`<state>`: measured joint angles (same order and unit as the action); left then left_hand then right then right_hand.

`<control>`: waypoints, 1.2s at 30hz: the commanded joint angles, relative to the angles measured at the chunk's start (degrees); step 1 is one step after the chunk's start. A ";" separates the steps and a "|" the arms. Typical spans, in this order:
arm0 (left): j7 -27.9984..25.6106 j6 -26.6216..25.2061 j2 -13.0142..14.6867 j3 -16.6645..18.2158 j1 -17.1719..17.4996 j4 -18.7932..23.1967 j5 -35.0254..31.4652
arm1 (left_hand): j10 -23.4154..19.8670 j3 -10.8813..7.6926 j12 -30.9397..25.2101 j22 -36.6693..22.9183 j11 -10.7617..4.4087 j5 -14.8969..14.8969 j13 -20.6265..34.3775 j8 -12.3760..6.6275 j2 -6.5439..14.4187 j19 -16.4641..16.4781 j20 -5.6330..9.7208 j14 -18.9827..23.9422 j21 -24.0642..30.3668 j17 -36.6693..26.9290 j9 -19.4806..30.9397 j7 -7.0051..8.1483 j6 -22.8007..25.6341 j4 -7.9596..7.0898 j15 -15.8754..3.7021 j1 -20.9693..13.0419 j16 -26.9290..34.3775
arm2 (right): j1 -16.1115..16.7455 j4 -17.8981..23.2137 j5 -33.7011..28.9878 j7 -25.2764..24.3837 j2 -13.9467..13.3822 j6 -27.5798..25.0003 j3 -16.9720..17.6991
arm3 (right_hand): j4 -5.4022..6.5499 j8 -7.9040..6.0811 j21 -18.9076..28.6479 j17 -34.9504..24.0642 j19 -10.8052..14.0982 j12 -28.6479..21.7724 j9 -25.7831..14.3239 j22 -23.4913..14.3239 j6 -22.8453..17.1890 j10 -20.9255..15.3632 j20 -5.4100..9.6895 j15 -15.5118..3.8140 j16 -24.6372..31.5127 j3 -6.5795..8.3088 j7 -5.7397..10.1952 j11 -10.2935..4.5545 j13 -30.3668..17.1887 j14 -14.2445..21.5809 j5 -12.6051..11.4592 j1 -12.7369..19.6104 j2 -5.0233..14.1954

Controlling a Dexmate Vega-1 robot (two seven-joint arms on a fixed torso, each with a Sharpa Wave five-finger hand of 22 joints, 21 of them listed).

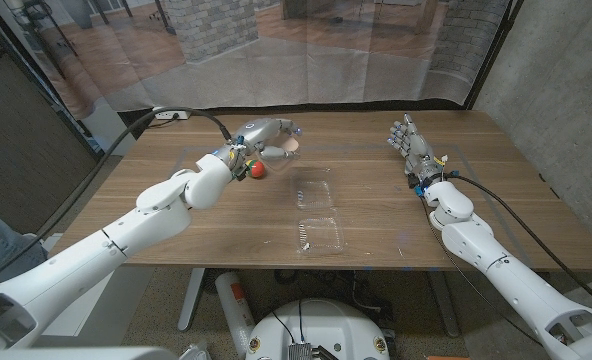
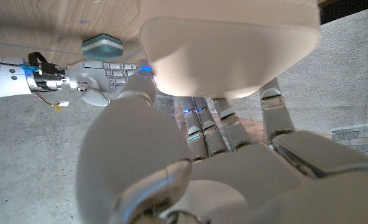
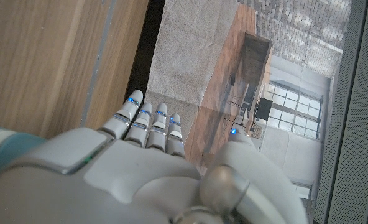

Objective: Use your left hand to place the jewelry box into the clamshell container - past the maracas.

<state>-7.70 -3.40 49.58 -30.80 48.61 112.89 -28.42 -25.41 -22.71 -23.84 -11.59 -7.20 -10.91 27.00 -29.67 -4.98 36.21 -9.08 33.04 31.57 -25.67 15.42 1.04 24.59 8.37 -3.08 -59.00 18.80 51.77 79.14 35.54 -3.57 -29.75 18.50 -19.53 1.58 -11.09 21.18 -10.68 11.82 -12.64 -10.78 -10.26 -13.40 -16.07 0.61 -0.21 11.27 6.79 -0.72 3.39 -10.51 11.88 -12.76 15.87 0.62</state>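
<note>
Left robot hand (image 1: 266, 135) is hovering above the far-left part of the counter (image 1: 176, 215), gripping the jewelry box (image 1: 292, 146), a pale, rounded-corner item showing beige in the head view. In the left wrist view the box (image 2: 230, 46) is sitting clamped between the fingers (image 2: 277, 106) and the thumb, its broad cream face toward the camera. The maracas (image 1: 259, 169), red-orange, is lying on the counter just below the wrist, partly hidden by it. The clear clamshell container (image 1: 318, 218) is lying open at counter centre, 2 halves in line, near half toward the robot; it is apart from the held box, to the right and nearer. Right robot hand (image 1: 408, 140) is standing at the far-right of the counter, fingers straight and extended, holding nothing; right wrist view confirms fingers (image 3: 150, 124) together and pointing past the counter edge. Left wrist view also is showing the right robot hand (image 2: 103, 78) across the counter beside a teal-grey block (image 2: 103, 45); ID of the block can't be told.
</note>
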 commanded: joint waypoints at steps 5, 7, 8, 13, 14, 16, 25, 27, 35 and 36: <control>0.64 3.58 -3.08 -2.28 -2.19 -2.78 -1.96 | -0.60 -1.56 -0.24 -0.10 -0.43 -0.23 0.47 -0.45 9.05 -1.49 3.82 0.92 0.66 -0.27 -0.12 0.13 0.93 -0.31 -0.33 -9.57 -0.12 | 0.64 0.20 0.29 -0.20 -0.14 0.51 0.42 | -0.39 -0.22 -0.14 -0.18 0.62 0.12 -0.13 -0.20 -0.46 -0.79 0.18 0.04 -0.05 -0.03 0.08 0.04 -0.25 0.37 -0.16 0.13 0.55; 0.76 3.96 -3.26 -2.48 -2.33 -3.03 -2.11 | -0.66 -1.60 -0.22 -0.10 -0.42 -0.23 0.52 -0.48 9.03 -1.55 3.86 0.97 0.70 -0.31 -0.16 0.35 0.98 -0.29 -0.34 -9.60 -0.15 | 0.61 0.29 0.15 -0.25 -0.22 0.50 0.40 | -0.40 -0.24 -0.18 -0.18 0.63 0.16 -0.13 -0.20 -0.51 -0.71 0.18 0.04 -0.07 -0.04 0.04 -0.09 -0.25 0.34 -0.16 0.13 0.56; 0.75 4.20 -3.33 -2.55 -2.37 -3.17 -2.16 | -0.62 -1.61 -0.19 -0.10 -0.31 -0.22 0.54 -0.49 9.03 -1.60 3.86 0.95 0.71 -0.32 -0.18 0.28 1.01 -0.29 -0.30 -9.61 -0.17 | 0.57 0.29 0.14 -0.24 -0.22 0.50 0.40 | -0.41 -0.23 -0.21 -0.18 0.64 0.15 -0.13 -0.20 -0.49 -0.73 0.17 0.04 -0.07 -0.05 0.07 -0.05 -0.25 0.34 -0.16 0.13 0.56; 0.48 5.03 -3.73 -2.82 -2.43 -3.72 -2.55 | -0.64 -1.62 -0.10 -0.10 -0.46 -0.20 0.64 -0.51 8.96 -1.73 3.85 1.03 0.81 -0.39 -0.26 0.38 1.00 -0.35 -0.65 -9.51 -0.26 | 0.43 0.26 0.09 -0.18 -0.18 0.59 0.39 | -0.43 -0.23 -0.29 -0.17 0.68 0.17 -0.13 -0.21 -0.48 -0.72 0.18 0.06 -0.09 -0.06 0.09 -0.06 -0.25 0.31 -0.17 0.13 0.57; 0.35 5.30 -3.82 -2.86 -2.46 -3.88 -2.58 | -0.78 -1.61 -0.13 -0.10 -0.61 -0.19 0.67 -0.53 8.93 -1.82 3.86 1.05 0.82 -0.40 -0.28 0.37 1.04 -0.38 -0.65 -9.46 -0.30 | 0.42 0.27 0.08 -0.18 -0.18 0.60 0.39 | -0.44 -0.23 -0.31 -0.17 0.68 0.16 -0.13 -0.21 -0.49 -0.73 0.17 0.10 -0.09 -0.07 0.06 -0.07 -0.25 0.32 -0.17 0.13 0.58; 0.34 5.57 -4.00 -2.99 -2.58 -4.05 -2.77 | -0.79 -1.62 -0.10 -0.10 -0.65 -0.19 0.70 -0.59 8.91 -1.97 3.90 1.06 0.82 -0.41 -0.30 0.50 1.16 -0.39 -0.69 -9.43 -0.34 | 0.38 0.27 0.05 -0.18 -0.17 0.63 0.39 | -0.45 -0.23 -0.35 -0.17 0.70 0.17 -0.13 -0.21 -0.49 -0.72 0.18 0.07 -0.09 -0.08 0.05 -0.08 -0.25 0.34 -0.17 0.13 0.58; -0.17 7.81 -5.21 -4.54 -3.74 -5.69 -4.80 | -1.18 -1.79 -0.04 -0.13 -1.00 -0.24 0.91 -0.78 8.87 -2.47 4.02 1.09 0.96 -0.43 -0.45 0.74 1.51 -0.32 -0.80 -9.55 -0.62 | 0.29 0.10 0.13 -0.04 -0.05 0.91 0.46 | -0.49 -0.25 -0.50 -0.17 0.78 0.16 -0.13 -0.21 -0.54 -0.78 0.19 0.00 -0.08 -0.11 0.05 -0.01 -0.25 0.38 -0.17 0.14 0.61; -0.02 8.12 -5.53 -4.94 -4.04 -6.00 -5.21 | -1.19 -1.84 0.00 -0.14 -1.21 -0.24 0.95 -0.84 8.86 -2.50 4.04 1.08 1.02 -0.44 -0.49 0.80 1.64 -0.30 -0.80 -9.60 -0.69 | 0.29 0.08 0.14 -0.01 -0.06 0.99 0.49 | -0.50 -0.24 -0.53 -0.17 0.77 0.16 -0.13 -0.22 -0.53 -0.79 0.17 0.00 -0.07 -0.11 0.07 -0.11 -0.25 0.41 -0.17 0.14 0.61; 0.80 10.06 -6.75 -6.08 -5.00 -7.74 -4.90 | -1.51 -1.96 0.08 -0.17 -1.27 -0.24 1.14 -1.01 8.77 -2.70 4.18 1.26 1.26 -0.47 -0.62 0.89 1.94 -0.26 -0.77 -9.67 -0.87 | 0.77 0.56 0.07 -0.53 -0.23 0.91 0.68 | -0.53 -0.23 -0.66 -0.17 0.83 0.15 -0.13 -0.22 -0.50 -0.84 0.17 0.00 -0.08 -0.15 0.08 -0.05 -0.25 0.45 -0.18 0.14 0.62; 0.76 10.31 -6.90 -6.21 -5.04 -7.98 -4.86 | -1.50 -1.97 0.11 -0.17 -1.24 -0.23 1.16 -1.03 8.78 -2.78 4.15 1.24 1.27 -0.48 -0.64 0.94 1.98 -0.28 -0.78 -9.66 -0.91 | 0.93 0.66 0.13 -0.66 -0.18 0.98 0.75 | -0.54 -0.23 -0.67 -0.17 0.84 0.16 -0.13 -0.22 -0.50 -0.84 0.17 -0.03 -0.10 -0.15 0.08 0.01 -0.25 0.39 -0.18 0.14 0.63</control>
<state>-7.54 4.45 44.34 -35.35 44.83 107.22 -32.90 -26.70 -22.72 -23.84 -11.60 -8.29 -10.94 28.04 -30.33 -5.21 36.21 -9.08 33.61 32.27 -25.91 14.63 2.06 26.22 8.36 -3.08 -59.23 18.10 52.17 79.35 35.69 -3.72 -29.88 19.33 -19.06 1.34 -11.09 20.72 -10.68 12.03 -12.64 -10.78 -10.26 -13.40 -16.60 0.82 -0.21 11.27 6.56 -0.72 3.29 -10.51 11.88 -12.76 15.87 0.63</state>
